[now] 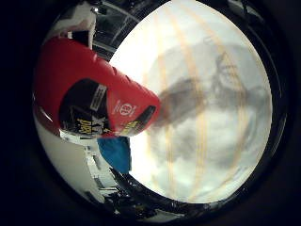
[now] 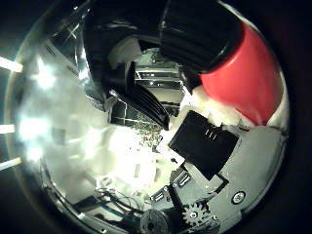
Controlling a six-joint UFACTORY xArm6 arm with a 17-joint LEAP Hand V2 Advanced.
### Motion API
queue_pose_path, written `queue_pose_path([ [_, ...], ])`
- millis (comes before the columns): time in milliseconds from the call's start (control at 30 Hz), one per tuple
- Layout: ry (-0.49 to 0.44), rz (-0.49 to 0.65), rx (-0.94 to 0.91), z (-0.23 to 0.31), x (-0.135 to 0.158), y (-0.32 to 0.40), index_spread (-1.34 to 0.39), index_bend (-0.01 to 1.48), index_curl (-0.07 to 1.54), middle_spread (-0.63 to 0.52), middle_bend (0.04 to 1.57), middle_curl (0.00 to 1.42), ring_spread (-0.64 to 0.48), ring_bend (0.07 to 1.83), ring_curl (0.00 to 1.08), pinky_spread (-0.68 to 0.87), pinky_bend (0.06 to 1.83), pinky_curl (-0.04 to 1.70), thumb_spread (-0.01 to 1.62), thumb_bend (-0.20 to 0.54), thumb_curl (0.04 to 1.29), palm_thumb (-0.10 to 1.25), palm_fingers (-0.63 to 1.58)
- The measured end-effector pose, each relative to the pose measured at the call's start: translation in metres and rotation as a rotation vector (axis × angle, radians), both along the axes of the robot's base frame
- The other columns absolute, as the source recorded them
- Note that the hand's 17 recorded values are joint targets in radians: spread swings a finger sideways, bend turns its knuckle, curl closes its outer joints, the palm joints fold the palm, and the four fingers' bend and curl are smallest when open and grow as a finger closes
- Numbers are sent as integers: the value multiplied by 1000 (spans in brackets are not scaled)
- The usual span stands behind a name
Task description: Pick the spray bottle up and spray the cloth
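Spray bottle [image 1: 101, 101] sits right against the palm: red body fills one side of the little-finger-side view, black label facing the camera. In the thumb-side view the same red body runs up to a black ribbed collar and black trigger head, all very close.

Hand [image 2: 204, 146] is closed on the spray bottle: white and black fingers [image 2: 214, 114] curl against the red body just below the collar, more hand parts and a small gear at the edge of that view. The bottle looks lifted, its base clear of the cloth and casting a shadow on it.

Cloth [image 1: 207, 108] is white with thin yellow stripes, spread flat, and fills most of the little-finger-side view past the bottle's base. Dark grey patches on it beside the base; can't tell if all of that is shadow or partly wet marks.

Around: blue item [image 1: 116, 153] at the cloth's edge, just beside the bottle, partly hidden by it. Dark clutter along the cloth's far rim, too small to identify. Nothing lies on the cloth itself. Room fixtures and bright lights show behind the trigger head in the thumb-side view. Whether the worktop shows past the cloth edge can't be told.
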State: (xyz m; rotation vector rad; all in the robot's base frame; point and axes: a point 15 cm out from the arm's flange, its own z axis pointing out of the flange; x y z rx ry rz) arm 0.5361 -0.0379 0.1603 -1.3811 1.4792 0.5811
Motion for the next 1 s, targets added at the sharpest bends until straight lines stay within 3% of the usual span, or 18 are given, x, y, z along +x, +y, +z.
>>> queue_pose_path([
  [500, -135, 123, -162, 75, 6, 53, -225, 1146, 806, -100, 1418, 675, -182, 1478, 672, -135, 1127, 1269, 873, -12, 752, 1076, 1133],
  [1000, -56, 279, -509, 104, -24, 108, -227, 1140, 809, -99, 1419, 669, -184, 1464, 682, -131, 1062, 1391, 860, -14, 811, 1062, 1143],
])
